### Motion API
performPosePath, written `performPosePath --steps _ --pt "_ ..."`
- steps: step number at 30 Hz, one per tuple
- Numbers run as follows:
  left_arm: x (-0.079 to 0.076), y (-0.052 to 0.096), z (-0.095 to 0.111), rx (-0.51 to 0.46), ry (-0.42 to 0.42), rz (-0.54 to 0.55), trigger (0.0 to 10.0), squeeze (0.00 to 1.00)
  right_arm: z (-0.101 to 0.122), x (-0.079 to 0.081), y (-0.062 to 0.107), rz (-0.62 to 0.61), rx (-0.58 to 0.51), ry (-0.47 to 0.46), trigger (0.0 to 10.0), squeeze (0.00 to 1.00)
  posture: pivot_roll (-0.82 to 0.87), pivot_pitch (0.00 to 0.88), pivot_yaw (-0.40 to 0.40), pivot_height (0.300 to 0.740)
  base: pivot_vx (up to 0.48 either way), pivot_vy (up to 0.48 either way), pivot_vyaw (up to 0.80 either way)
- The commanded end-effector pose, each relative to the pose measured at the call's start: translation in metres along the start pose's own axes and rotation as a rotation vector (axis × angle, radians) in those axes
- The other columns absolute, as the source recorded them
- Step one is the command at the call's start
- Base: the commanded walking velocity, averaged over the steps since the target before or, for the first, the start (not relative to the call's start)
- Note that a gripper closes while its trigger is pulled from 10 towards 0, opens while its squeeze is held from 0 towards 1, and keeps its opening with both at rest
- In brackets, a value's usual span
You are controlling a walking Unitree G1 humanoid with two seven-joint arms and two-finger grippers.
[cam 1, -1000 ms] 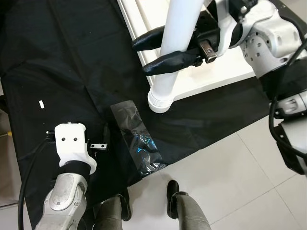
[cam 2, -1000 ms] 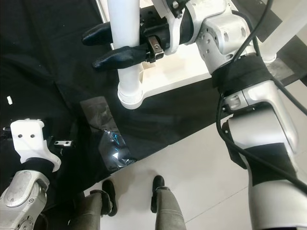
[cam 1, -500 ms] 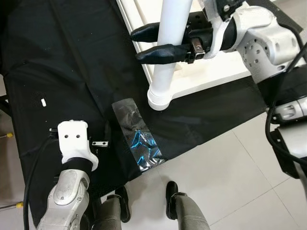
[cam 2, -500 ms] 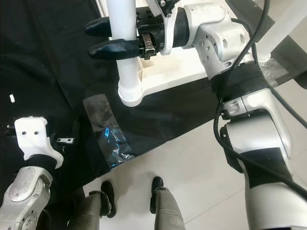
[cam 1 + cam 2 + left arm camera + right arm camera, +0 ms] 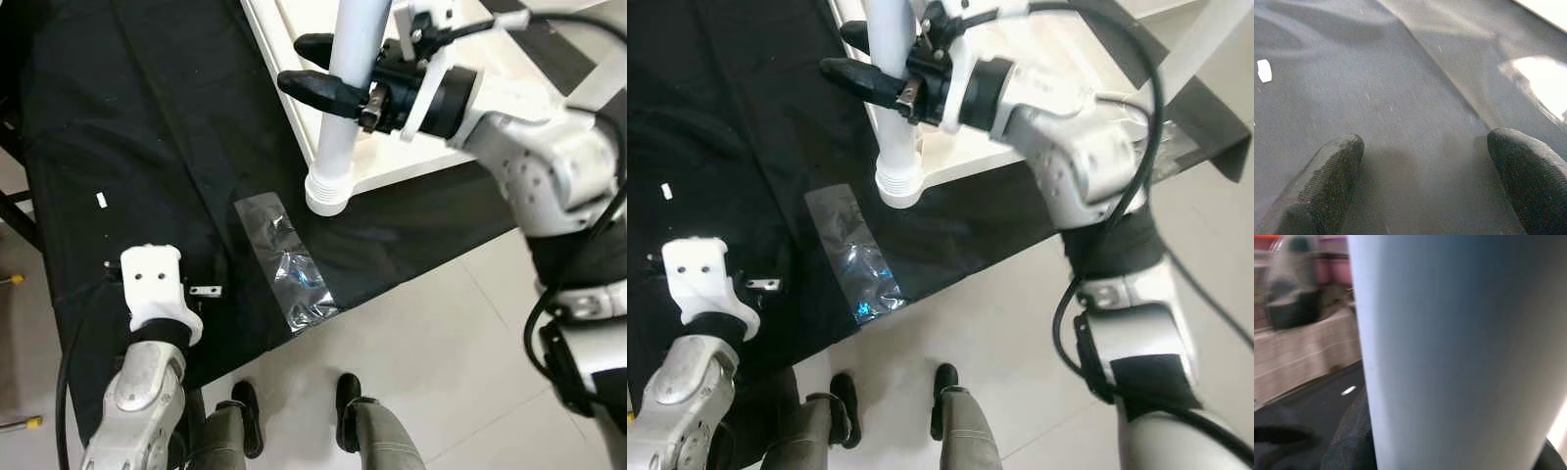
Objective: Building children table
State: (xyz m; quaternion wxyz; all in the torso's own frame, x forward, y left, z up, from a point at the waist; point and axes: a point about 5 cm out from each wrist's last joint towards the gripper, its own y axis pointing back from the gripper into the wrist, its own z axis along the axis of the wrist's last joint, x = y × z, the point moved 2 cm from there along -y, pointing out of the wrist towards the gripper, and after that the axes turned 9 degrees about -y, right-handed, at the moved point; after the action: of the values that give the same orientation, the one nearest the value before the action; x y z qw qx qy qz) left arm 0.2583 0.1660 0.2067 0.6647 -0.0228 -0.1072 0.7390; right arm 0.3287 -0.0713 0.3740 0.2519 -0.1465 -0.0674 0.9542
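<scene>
Right gripper [image 5: 328,69]: clamped around the white table leg, one black finger on each side of the tube, well above its collar; in the right wrist view the pale tube stands close before the camera with a dark fingertip [image 5: 1349,435] pressed at its side.
Left gripper [image 5: 1425,186]: spread wide, holding nothing, both ribbed pads hovering just above the black cloth; a small white chip [image 5: 1263,70] lies well ahead of them.
Black cloth [image 5: 127,127]: spread over the work table [image 5: 470,372], creased, carrying most of the parts.
White tabletop [image 5: 480,122]: lying flat on the cloth at the robot's upper right, its near edge set back from the cloth's edge.
White table leg [image 5: 343,108]: upright, slightly tilted, its ringed collar end down at the near edge of the tabletop.
Clear plastic bag [image 5: 286,262]: flat and crumpled on the cloth, just below the leg's collar.
Metal bracket [image 5: 205,291]: small, part of the left gripper.
</scene>
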Motion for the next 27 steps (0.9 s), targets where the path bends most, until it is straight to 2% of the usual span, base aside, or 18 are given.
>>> performPosePath --steps 1,4,6,9,13,15,18,20,21,23,27 --pt "0.006 0.001 -0.005 0.017 -0.01 0.022 10.0 0.0 -0.079 -0.004 0.01 -0.116 0.287 -0.174 10.0 0.0 0.01 0.433 -0.039 0.74 0.0 0.0 0.0" --pt "0.014 -0.004 0.002 -0.011 -0.018 0.043 10.0 0.0 -0.084 0.005 0.008 -0.16 0.267 -0.194 10.0 0.0 0.01 0.427 -0.039 0.74 0.0 0.0 0.0" --pt "0.028 -0.014 0.015 -0.063 -0.037 0.076 10.0 0.0 -0.1 0.021 0.007 -0.222 0.275 -0.23 10.0 0.0 0.02 0.413 -0.032 0.74 0.0 0.0 0.0" --pt "0.039 -0.022 0.028 -0.113 -0.052 0.094 10.0 0.0 -0.107 0.022 0.01 -0.369 0.26 -0.272 10.0 0.0 0.02 0.405 -0.028 0.74 0.0 0.0 0.0" --pt "0.046 -0.027 0.038 -0.149 -0.061 0.1 10.0 0.0 -0.108 0.017 0.011 -0.467 0.24 -0.268 10.0 0.0 0.03 0.389 -0.027 0.74 0.0 0.0 0.0" --pt "0.054 -0.036 0.055 -0.208 -0.048 0.099 10.0 0.0 -0.111 0.014 0.013 -0.625 0.214 -0.267 10.0 0.0 0.03 0.379 -0.026 0.74 0.0 0.0 0.0" --pt "0.056 -0.039 0.061 -0.227 -0.039 0.092 10.0 0.0 -0.113 0.016 0.013 -0.66 0.208 -0.274 10.0 0.0 0.03 0.376 -0.026 0.74 0.0 0.0 0.0" --pt "0.058 -0.047 0.076 -0.276 0.004 0.042 10.0 0.0 -0.125 0.027 0.01 -0.716 0.22 -0.303 10.0 0.0 0.03 0.366 -0.023 0.74 0.0 0.0 0.0" --pt "0.058 -0.047 0.076 -0.276 0.004 0.042 10.0 0.0 -0.125 0.027 0.01 -0.716 0.22 -0.303 10.0 0.0 0.03 0.366 -0.023 0.74 0.0 0.0 0.0" --pt "0.056 -0.054 0.092 -0.328 0.06 -0.03 10.0 0.0 -0.133 0.038 0.003 -0.722 0.236 -0.32 10.0 0.0 0.04 0.359 -0.022 0.74 0.0 0.0 0.0" --pt "0.051 -0.058 0.107 -0.373 0.092 -0.115 10.0 0.0 -0.136 0.042 -0.003 -0.728 0.243 -0.329 10.0 0.0 0.04 0.347 -0.022 0.74 0.0 0.0 0.0"
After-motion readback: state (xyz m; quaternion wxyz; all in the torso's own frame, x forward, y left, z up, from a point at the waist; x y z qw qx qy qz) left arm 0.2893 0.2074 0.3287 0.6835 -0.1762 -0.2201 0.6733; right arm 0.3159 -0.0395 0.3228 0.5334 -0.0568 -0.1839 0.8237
